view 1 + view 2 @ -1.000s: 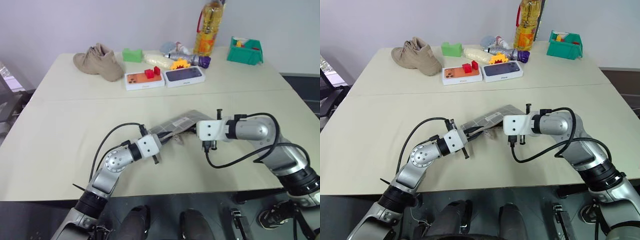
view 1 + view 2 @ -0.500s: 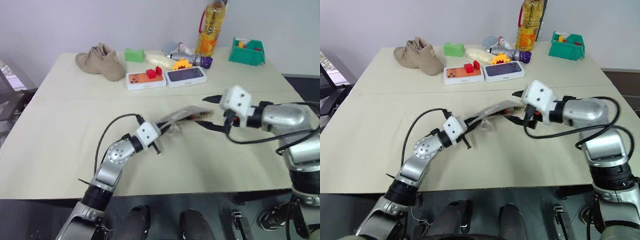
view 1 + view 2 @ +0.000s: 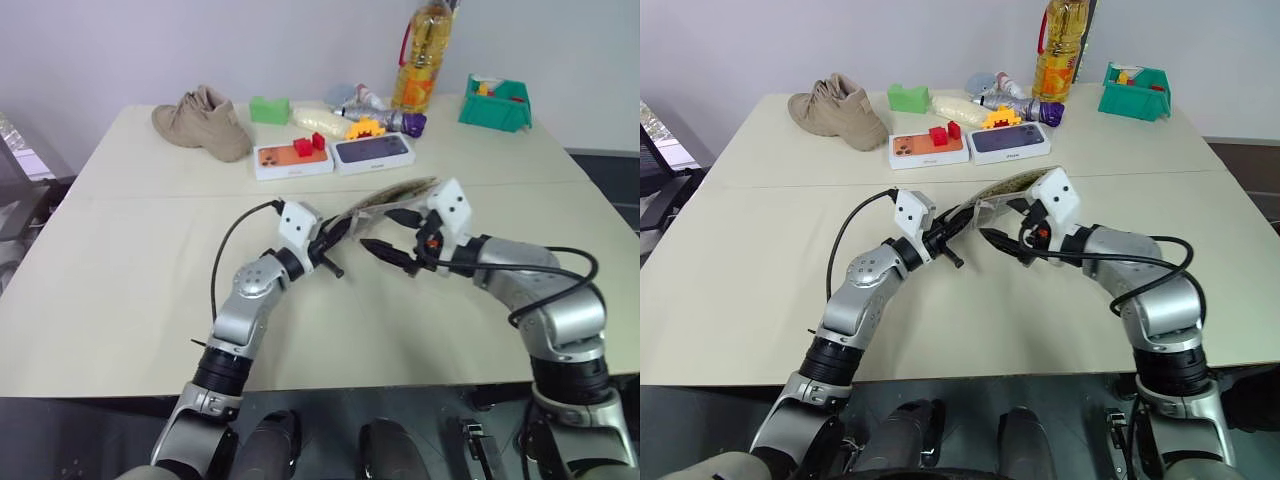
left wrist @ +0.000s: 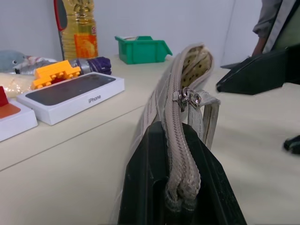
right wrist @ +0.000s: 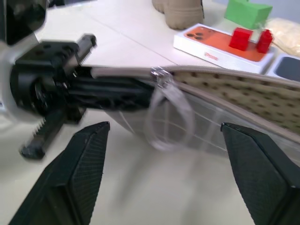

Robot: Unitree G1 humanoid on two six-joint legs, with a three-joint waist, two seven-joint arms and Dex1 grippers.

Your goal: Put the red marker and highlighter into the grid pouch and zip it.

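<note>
Claws first: our left claw [image 4: 180, 187] is clamped on one end of the grid pouch [image 3: 385, 197], pinching the zipper seam so the pouch is lifted off the worktop [image 3: 130, 250] and angled toward the other arm. Our right claw [image 3: 390, 235] hangs just beside the pouch's middle with its two black fingers spread wide, gripping nothing. We judge the left grip is there to steady the pouch while the right claw goes for the zipper pull [image 4: 187, 97], which sits partway along the seam beside a pale loop [image 5: 168, 115]; beyond it the mouth gapes, showing a dotted lining. We cannot see the red marker or the highlighter, so whether they are inside is unclear. Farther back on the pale worktop lie two phone boxes [image 3: 330, 155], a tan shoe [image 3: 200, 120], a green block [image 3: 266, 109], an oil bottle [image 3: 420, 55] and a green bin [image 3: 493, 103], against a plain light wall [image 3: 150, 40].
</note>
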